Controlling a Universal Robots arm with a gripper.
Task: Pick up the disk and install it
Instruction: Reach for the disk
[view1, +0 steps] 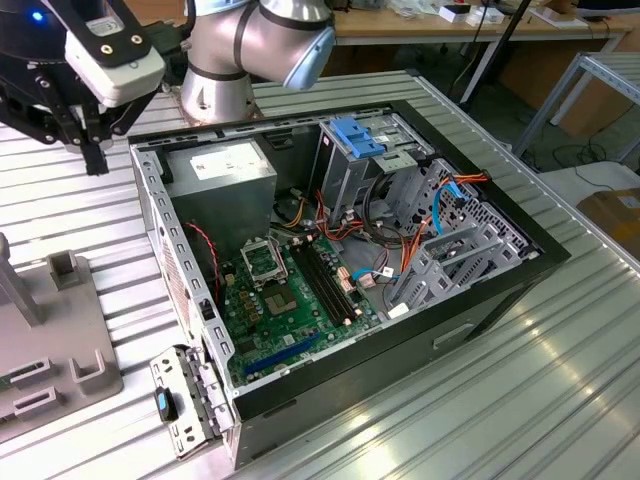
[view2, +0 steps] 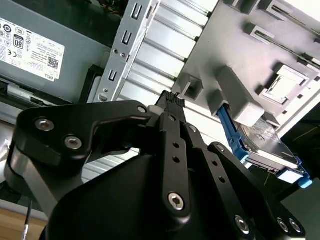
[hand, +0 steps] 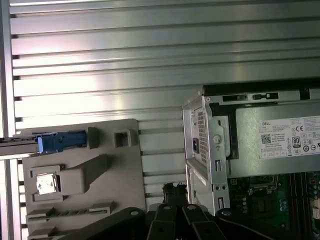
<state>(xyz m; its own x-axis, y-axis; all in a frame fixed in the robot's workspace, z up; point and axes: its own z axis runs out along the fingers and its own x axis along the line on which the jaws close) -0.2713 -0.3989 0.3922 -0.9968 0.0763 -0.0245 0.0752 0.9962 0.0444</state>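
Disk (view2: 265, 147) stands on edge in a slot at one end of a grey plastic holder (view2: 280, 45), a dark metal slab framed by a bright blue carrier. In the first wrist view it shows edge-on as a thin bar with a blue end (hand: 55, 142). The holder (hand: 125, 175) is a flat matte block with raised posts, slots and a small silvery part set in a recess. It lies on a ribbed, shiny metal table (hand: 150, 50), just beside the computer case (view1: 480, 310).

The gripper (view2: 172, 98), built of black bolted links, hangs over the strip of table between the holder and the case. Its fingertips are pressed together with nothing between them, and it is clear of the disk. The exterior view puts it (view1: 95, 160) above the table near the case's far corner, on that view's left.

The case lies open on its side. It holds a grey boxy power supply (view1: 225, 170), a green motherboard (view1: 290, 300), a tangle of red, orange and blue cables (view1: 400, 240) and a silver drive cage (view1: 345, 175) topped by a blue bracket (view1: 355, 135). Its perforated sheet-metal wall (hand: 200, 135) stands between the gripper and the power supply.
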